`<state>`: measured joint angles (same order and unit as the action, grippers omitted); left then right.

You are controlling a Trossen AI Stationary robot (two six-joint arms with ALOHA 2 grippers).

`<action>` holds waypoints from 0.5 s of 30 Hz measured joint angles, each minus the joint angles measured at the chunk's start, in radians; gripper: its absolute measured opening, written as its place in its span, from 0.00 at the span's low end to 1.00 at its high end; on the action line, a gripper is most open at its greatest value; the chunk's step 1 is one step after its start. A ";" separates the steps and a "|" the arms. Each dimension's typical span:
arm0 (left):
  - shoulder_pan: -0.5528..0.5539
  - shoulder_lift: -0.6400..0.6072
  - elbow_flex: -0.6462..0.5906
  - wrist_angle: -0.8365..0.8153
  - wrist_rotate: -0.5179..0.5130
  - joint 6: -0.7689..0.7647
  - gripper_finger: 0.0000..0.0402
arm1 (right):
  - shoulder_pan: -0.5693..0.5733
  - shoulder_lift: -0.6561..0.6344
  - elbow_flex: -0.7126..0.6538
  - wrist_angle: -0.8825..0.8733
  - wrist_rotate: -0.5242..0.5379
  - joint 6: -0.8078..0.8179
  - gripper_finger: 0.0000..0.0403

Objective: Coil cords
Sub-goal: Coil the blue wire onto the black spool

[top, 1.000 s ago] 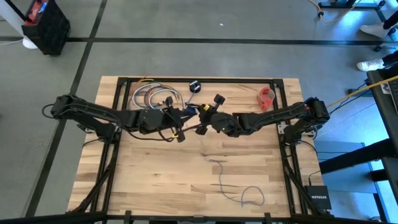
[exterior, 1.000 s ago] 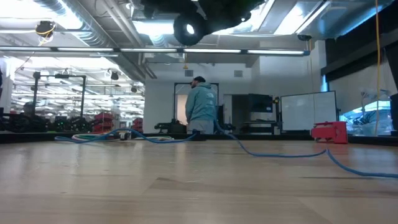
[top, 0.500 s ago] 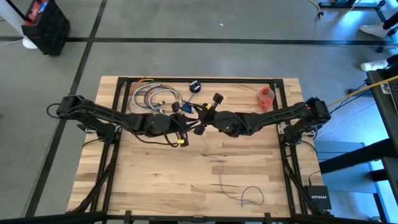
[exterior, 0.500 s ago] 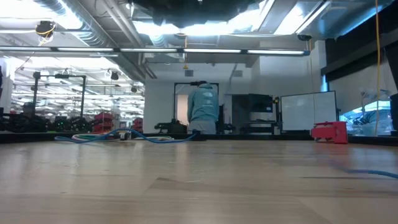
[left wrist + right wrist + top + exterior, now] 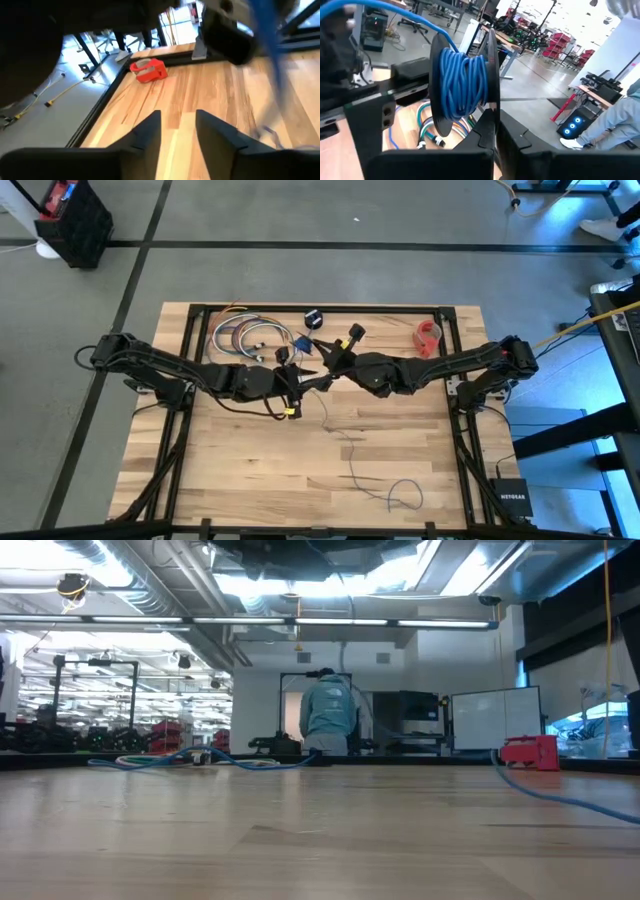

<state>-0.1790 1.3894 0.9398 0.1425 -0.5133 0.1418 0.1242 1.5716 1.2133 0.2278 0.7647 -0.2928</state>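
The cord is thin and blue, partly wound on a black spool [image 5: 462, 75], [image 5: 301, 345] that my right gripper [image 5: 489, 127], [image 5: 318, 356] holds over the table's middle. The free length leaves the spool [image 5: 375, 7], passes my left gripper as a blurred streak [image 5: 272, 65] and drops to the table. It lies there [image 5: 352, 465] and ends in a loop [image 5: 405, 495] near the front edge. My left gripper [image 5: 177, 130], [image 5: 305, 377] hovers open beside the spool with nothing between its fingers. My right gripper pinches the rim of one of the spool's black flanges [image 5: 488, 102] between its two fingers. The fingers come level from the table's right side. The spool is lifted clear of the table with its axle about level, and the cord trails from it.
A bundle of multicoloured cables [image 5: 245, 335] lies at the far left and a red object [image 5: 428, 337] at the far right. A small black item [image 5: 313, 318] sits at the far edge. A person stands in the room beyond [image 5: 328, 720].
My right gripper has risen a little with the spool. My left gripper has moved slightly toward the table's front edge. In the low view the cord's stretch across the middle of the table has lifted off the wood and now slants down only at the right.
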 joint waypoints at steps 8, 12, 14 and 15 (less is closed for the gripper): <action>-0.018 -0.081 0.000 -0.205 -0.014 -0.037 0.37 | 0.000 0.000 0.000 0.006 0.011 -0.027 0.01; -0.018 -0.159 0.000 -0.327 -0.025 -0.094 0.35 | 0.000 0.000 0.000 0.006 0.011 -0.027 0.01; -0.018 -0.200 0.000 -0.367 -0.025 -0.120 0.34 | 0.000 0.000 0.000 0.007 0.011 -0.027 0.01; -0.019 -0.216 0.000 -0.375 -0.024 -0.134 0.34 | 0.000 0.000 0.000 0.008 0.011 -0.027 0.01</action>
<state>-0.1975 1.1736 0.9398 -0.2321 -0.5374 0.0077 0.1242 1.5715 1.2133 0.2356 0.7760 -0.3202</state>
